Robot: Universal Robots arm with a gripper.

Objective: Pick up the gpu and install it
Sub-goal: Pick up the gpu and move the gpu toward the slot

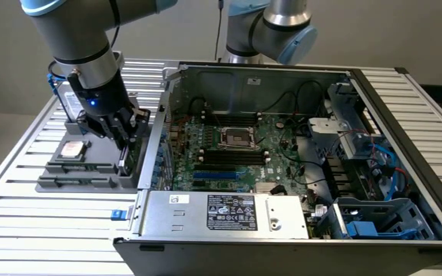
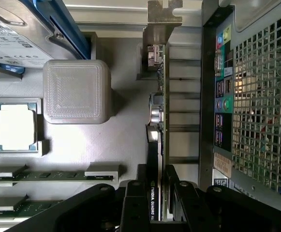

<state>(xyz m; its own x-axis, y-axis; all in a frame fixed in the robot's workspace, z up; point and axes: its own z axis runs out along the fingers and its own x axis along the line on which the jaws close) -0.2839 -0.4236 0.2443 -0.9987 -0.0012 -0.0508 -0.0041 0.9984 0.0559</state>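
1. The gpu (image 2: 155, 145) stands on edge in the grey tray (image 2: 125, 140), in the slot nearest the computer case (image 2: 256, 96). Its metal bracket (image 2: 162, 19) is at the end far from the gripper.
2. The gripper (image 2: 156, 170) straddles the card. The fingers (image 2: 135, 203) are narrowed onto it, one on each face, with no gap that we can see (we read that as a grip). The card sits in the tray, not lifted.
3. In the exterior view the gripper (image 1: 124, 140) covers most of the gpu (image 1: 128, 158). We get only a dark green sliver below the fingertips, on the exterior view's left of the case (image 1: 282, 69).
4. The wrist view shows the card edge-on, so neither face shows. The near end runs under the gripper body and is cut off. A label reads partly "NVIDIA QUADRO". How its lower edge sits in the slot is hidden.
5. On one side the case's rear wall is just beside the card, with a narrow strip of slatted table (image 1: 21, 230) between. On the other side is bare tray floor, then a grey block (image 2: 76, 91) nearby.
6. A processor (image 2: 14, 126), memory sticks (image 2: 48, 175) and a hard drive (image 2: 14, 43) lie further out on the tray, well apart from the card.
7. The case lies open-side up, with the motherboard (image 1: 236, 149) and its blue slots (image 1: 213, 172) exposed.
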